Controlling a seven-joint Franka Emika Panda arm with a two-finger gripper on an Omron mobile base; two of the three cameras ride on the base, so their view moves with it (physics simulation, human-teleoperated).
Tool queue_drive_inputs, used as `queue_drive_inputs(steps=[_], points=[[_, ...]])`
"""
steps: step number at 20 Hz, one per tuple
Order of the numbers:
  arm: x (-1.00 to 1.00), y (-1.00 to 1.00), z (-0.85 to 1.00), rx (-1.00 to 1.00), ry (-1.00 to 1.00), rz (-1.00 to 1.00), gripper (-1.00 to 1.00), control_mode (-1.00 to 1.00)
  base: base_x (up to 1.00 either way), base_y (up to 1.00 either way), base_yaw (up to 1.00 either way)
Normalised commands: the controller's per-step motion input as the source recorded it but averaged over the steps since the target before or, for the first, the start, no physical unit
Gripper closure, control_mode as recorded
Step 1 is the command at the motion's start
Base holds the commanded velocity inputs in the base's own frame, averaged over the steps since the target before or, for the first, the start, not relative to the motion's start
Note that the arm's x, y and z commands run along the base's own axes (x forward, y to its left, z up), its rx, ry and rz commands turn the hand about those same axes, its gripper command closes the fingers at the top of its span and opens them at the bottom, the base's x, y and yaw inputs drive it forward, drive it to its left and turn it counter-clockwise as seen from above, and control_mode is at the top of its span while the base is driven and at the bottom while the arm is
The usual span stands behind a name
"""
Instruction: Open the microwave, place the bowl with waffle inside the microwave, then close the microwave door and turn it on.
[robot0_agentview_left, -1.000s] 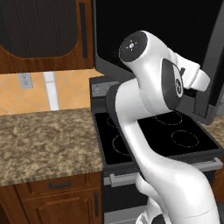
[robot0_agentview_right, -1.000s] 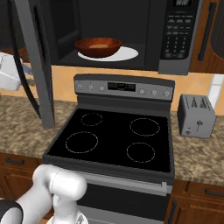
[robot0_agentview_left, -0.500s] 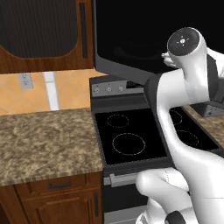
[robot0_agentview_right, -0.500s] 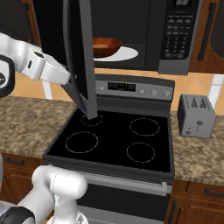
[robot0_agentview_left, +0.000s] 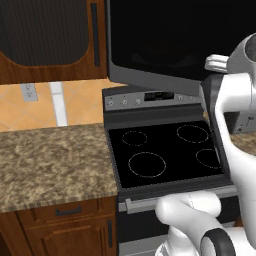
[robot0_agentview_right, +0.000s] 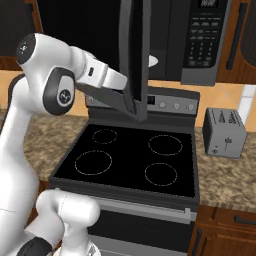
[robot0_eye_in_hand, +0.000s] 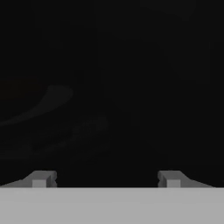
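Left base view: you see the microwave door (robot0_agentview_left: 180, 45) as a wide dark glass panel across the top, at 12 to 1 o'clock, swung partway and hiding the cavity.
Counter: brown speckled counter (robot0_agentview_left: 50, 160) at 9 o'clock, wooden cabinet (robot0_agentview_left: 50, 37) above it at 10 o'clock.
Stove: black glass-top stove (robot0_agentview_left: 165, 152) at centre, four ring marks, control strip behind it.
Arm: white arm (robot0_agentview_left: 235, 105) rises at 3 o'clock, its hand against the door's right end.
Right base view: you see the arm (robot0_agentview_right: 45, 85) at 9 o'clock reaching right, its forearm ending right at the microwave door (robot0_agentview_right: 135, 50), which stands edge-on at 12 o'clock.
Microwave: the microwave (robot0_agentview_right: 192, 40) sits above the stove at 1 o'clock, button panel on its right side; a sliver of white turntable plate (robot0_agentview_right: 153, 60) shows just past the door edge.
Bowl with waffle: you can't make it out here; the door covers the cavity.
Toaster: small grey toaster (robot0_agentview_right: 224, 132) on the counter at 3 o'clock, well apart from the arm.
Hand view: you see the gripper (robot0_eye_in_hand: 106, 179) with fingertips (robot0_eye_in_hand: 40, 179) set wide apart at 6 o'clock, nothing between them, facing a dark glassy surface with faint blurred reflections.
Jaws: spread wide, holding nothing.
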Motion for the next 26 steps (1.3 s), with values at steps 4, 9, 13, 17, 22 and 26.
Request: queue_drive_inputs(steps=[4, 9, 13, 17, 22, 26], points=[[0.53, -0.52, 0.0, 0.12, -0.02, 0.26, -1.0, -1.0, 0.0, 0.0, 0.0], [0.52, -0.49, 0.0, 0.14, -0.01, 0.26, -1.0, -1.0, 0.0, 0.0, 0.0], [0.53, -0.33, 0.0, 0.13, -0.03, 0.22, -1.0, -1.0, 0.0, 0.0, 0.0], [0.51, -0.15, 0.0, 0.05, -0.01, 0.12, -1.0, -1.0, 0.0, 0.0, 0.0], [0.43, 0.06, -0.08, 0.0, -0.15, 0.0, -1.0, -1.0, 0.0, 0.0, 0.0], [0.6, 0.11, -0.14, -0.02, -0.17, 0.0, -1.0, -1.0, 0.0, 0.0, 0.0]])
